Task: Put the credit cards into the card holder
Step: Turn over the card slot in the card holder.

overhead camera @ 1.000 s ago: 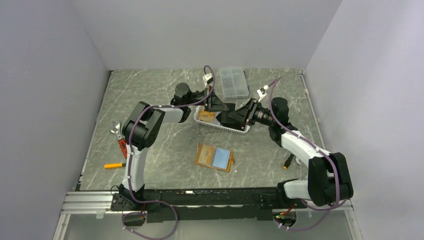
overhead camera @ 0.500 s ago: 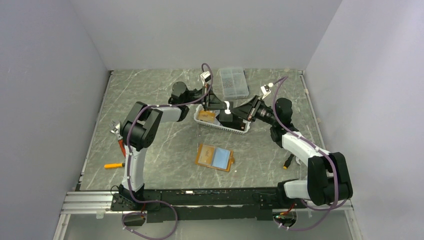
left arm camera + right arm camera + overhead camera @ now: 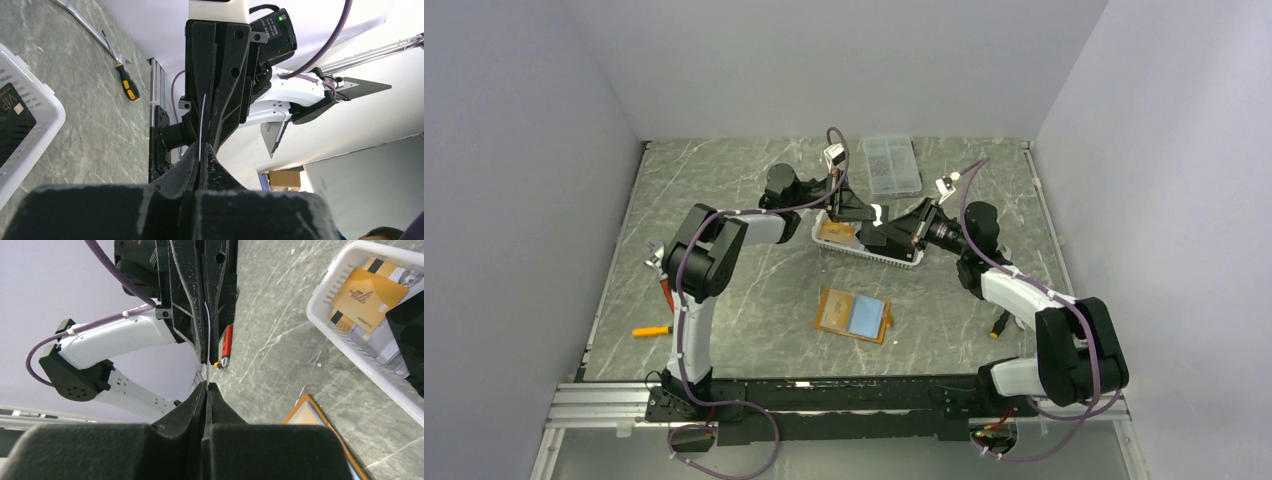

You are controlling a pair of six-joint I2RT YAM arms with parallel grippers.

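A thin credit card [image 3: 202, 125] is held flat above the white basket, pinched from both ends. My left gripper [image 3: 202, 149] is shut on one edge and my right gripper [image 3: 206, 384] is shut on the opposite edge of that card [image 3: 206, 340]. From above, the two grippers meet nose to nose at the card [image 3: 876, 212]. An orange-gold card [image 3: 367, 295] and a black VIP card [image 3: 12, 120] lie in the basket. The card holder [image 3: 854, 314] lies open on the table nearer the bases, orange with a light blue inside.
The white slotted basket [image 3: 902, 259] sits under both grippers. A clear compartment box [image 3: 891, 165] stands behind it. A yellow-handled screwdriver [image 3: 652, 331] and a red-handled tool [image 3: 667, 290] lie at the left. A small yellow-and-black item [image 3: 1001, 323] lies at the right.
My right gripper's jaws have closed onto the free edge of the card. The left gripper has kept its grip and shifted only slightly.
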